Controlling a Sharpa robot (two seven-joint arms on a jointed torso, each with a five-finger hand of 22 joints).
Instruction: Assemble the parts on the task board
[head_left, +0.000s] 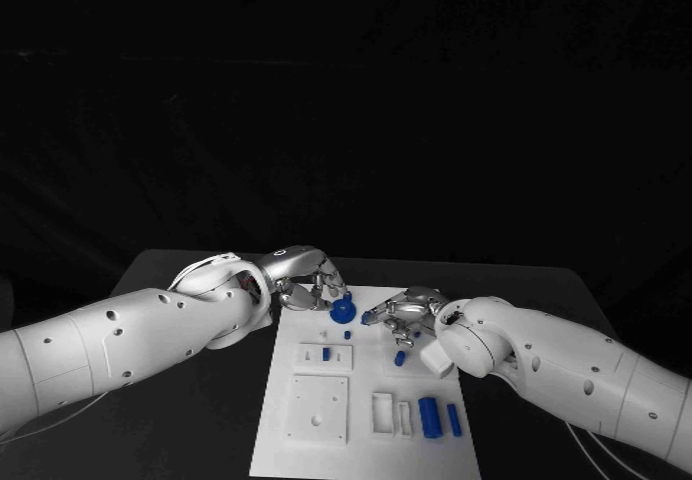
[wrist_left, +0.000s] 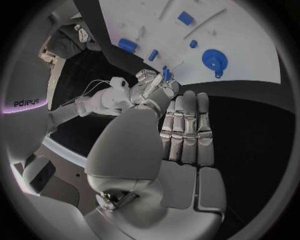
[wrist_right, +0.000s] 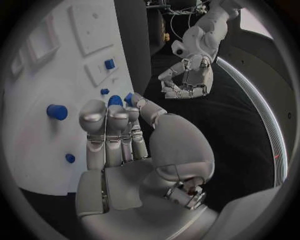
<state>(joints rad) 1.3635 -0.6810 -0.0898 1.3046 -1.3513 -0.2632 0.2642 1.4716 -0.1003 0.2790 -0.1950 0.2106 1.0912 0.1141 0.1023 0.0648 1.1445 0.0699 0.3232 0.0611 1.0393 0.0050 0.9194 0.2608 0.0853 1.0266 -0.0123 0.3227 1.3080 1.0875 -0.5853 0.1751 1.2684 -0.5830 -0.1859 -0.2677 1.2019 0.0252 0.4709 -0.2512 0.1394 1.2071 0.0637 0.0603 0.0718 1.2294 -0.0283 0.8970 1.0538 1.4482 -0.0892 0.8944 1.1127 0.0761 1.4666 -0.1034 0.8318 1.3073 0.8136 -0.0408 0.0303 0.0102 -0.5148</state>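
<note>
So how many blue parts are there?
8: round one by left robot hand, four small mid-board, peg in right robot hand, two at near edge; others may be hidden.

Both arms wear smooth, glossy white shells dotted with small dark screw holes. The left robot hand (head_left: 306, 277) and the right robot hand (head_left: 405, 318) are silver metal, with segmented fingers (wrist_left: 186, 131) and padded grey palms.

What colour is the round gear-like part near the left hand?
Blue; the gear-like part shows best in the left wrist view, lying on the white task board.
</note>
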